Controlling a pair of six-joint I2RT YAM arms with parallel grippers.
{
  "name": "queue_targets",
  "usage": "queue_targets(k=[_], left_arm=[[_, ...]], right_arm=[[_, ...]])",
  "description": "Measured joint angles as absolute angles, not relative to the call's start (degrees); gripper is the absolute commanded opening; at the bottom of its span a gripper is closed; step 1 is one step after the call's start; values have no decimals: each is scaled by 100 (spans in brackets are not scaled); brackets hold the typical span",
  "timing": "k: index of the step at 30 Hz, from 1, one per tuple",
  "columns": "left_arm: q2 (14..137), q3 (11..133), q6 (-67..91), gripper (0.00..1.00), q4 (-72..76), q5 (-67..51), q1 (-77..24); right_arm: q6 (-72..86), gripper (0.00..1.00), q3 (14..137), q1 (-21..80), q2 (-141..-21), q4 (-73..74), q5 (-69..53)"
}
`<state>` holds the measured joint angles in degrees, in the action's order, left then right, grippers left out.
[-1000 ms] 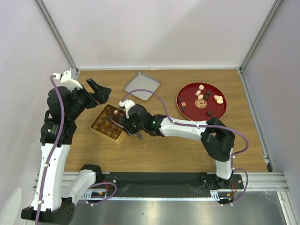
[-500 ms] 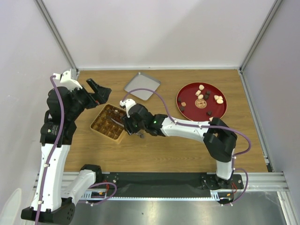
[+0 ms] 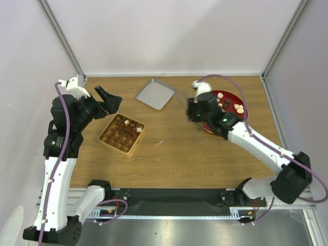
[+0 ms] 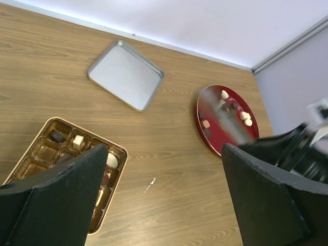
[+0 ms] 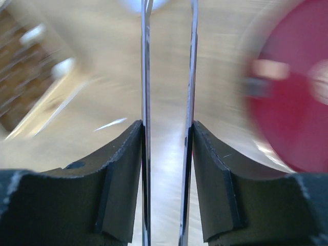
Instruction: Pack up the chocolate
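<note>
Wooden tabletop (image 3: 174, 154) carries the chocolate (image 3: 239, 108) in two places: loose pieces on the red plate (image 3: 237, 120) at the right, and several pieces in the compartments of the grid box (image 3: 138, 142) at the left. The right gripper (image 5: 167, 133), pinching the metal tongs (image 5: 145, 77), was over the box a second ago and is now at the plate's left rim. The left gripper (image 4: 163, 154) hangs spread wide near the box.

Noted matt wood grain on desk (image 3: 179, 154). Smooth, dull-silver metal on tray (image 3: 155, 94). Glossy red finish on plate (image 3: 238, 122). Shiny gold-brown liner, probably plastic, in box (image 3: 115, 147). Thin polished metal tongs (image 5: 145, 77); matt black right pincer (image 5: 166, 125).
</note>
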<state>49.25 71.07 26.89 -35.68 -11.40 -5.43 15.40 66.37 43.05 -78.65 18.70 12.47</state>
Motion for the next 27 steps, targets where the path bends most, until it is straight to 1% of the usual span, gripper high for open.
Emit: queue_targets(k=[3,6,10,18,27], left_arm=[[4939,7107,2694,100,-3551,-1227,-543],[4947,7102,2692,100,-3518,-1273,-543],[4943,7076,2694,100,-3485,-1315,-543],[4939,6849,2703,100,-3437,-1415,-543],[4950,6744,2700,100,-3400,-1424,-543]], right_arm=[[1605,46,6501,3404,-7478,2265,1448],[1678,46,6394,2578,-7380,2672,1627],[1693,46,6237,1929,-7478,3092,1715],[1693,45,6222,1275,-8204,3170,1747],[1691,47,6222,1072,-8840,2869,1533]])
